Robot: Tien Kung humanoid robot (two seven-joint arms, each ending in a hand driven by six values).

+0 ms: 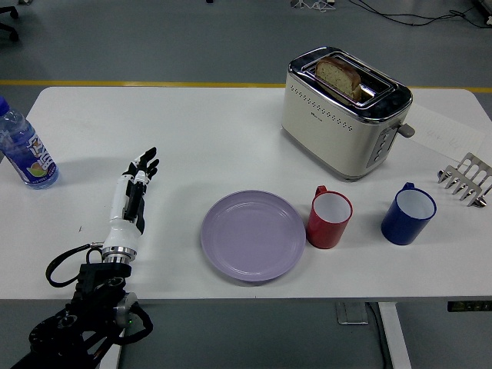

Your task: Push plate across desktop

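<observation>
Contact between hand and plate is absent: the left hand (pixel 132 196) is held over the table (pixel 231 138) well to the left of the purple plate (pixel 254 234), its fingers (pixel 144 165) straight, loosely spread and pointing away from the robot, with nothing grasped. The plate lies flat near the table's near edge, roughly at its middle, with its right rim touching or all but touching the red mug (pixel 329 218) (which of the two cannot be told from this angle). The pushing step is judged to be either finished or paused, since no part of the hand bears on the rim. If a further push were wanted, the hand would have to be brought back to the plate's left rim and set against it low and side-on; a push rightward would be expected to drive the plate into the red mug, so care or a changed direction would be called for. The blue mug (pixel 408 214), the toaster (pixel 344 114) holding a bread slice (pixel 339 75), the toast rack (pixel 467 180) and the water bottle (pixel 23 147) stand clear. The bottle is cut off at the left edge, the thumb is hard to make out, and the right arm is not seen.
</observation>
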